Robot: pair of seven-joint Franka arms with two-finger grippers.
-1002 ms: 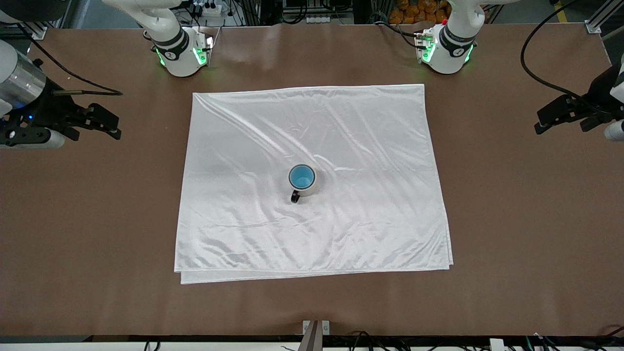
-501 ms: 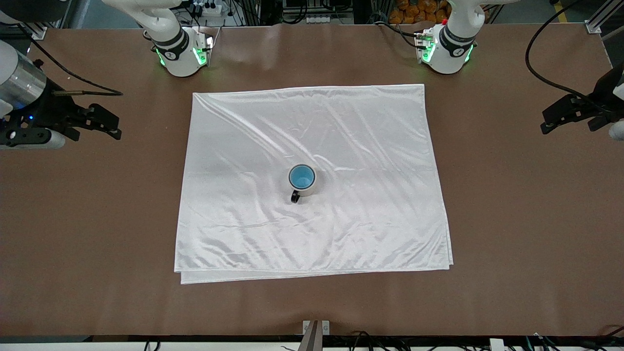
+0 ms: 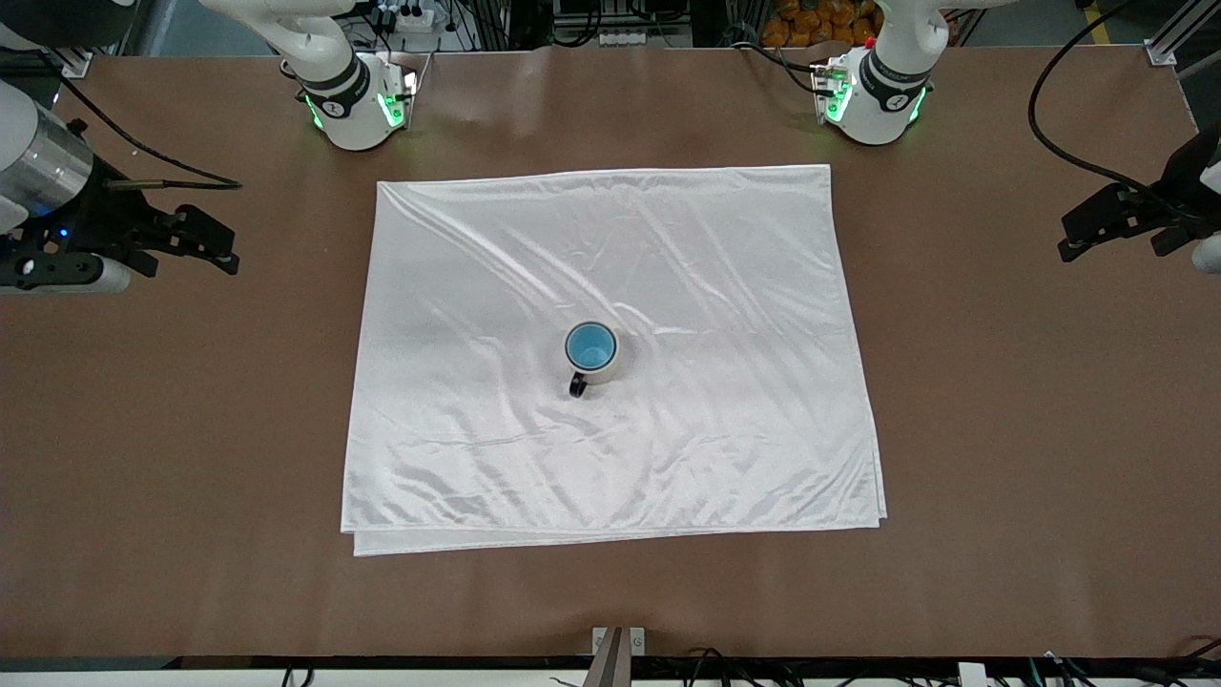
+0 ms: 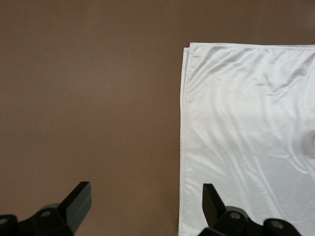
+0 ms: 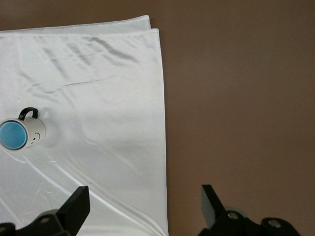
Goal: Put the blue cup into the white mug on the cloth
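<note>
1 blue cup [image 3: 590, 345], 1 white mug [image 3: 607, 366], 1 cloth [image 3: 668, 267], 2 grippers

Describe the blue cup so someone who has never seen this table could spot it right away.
Find the big shiny white cloth spread over the middle of the brown table. Near its centre stands a white mug with a black loop handle. The blue cup sits nested inside it, the only blue thing there.

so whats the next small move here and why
Probably none beyond keeping both arms parked. The blue cup already sits upright inside the white mug on the cloth. The left gripper and right gripper are open, empty, over bare table at their own ends, so the placing looks done.
</note>
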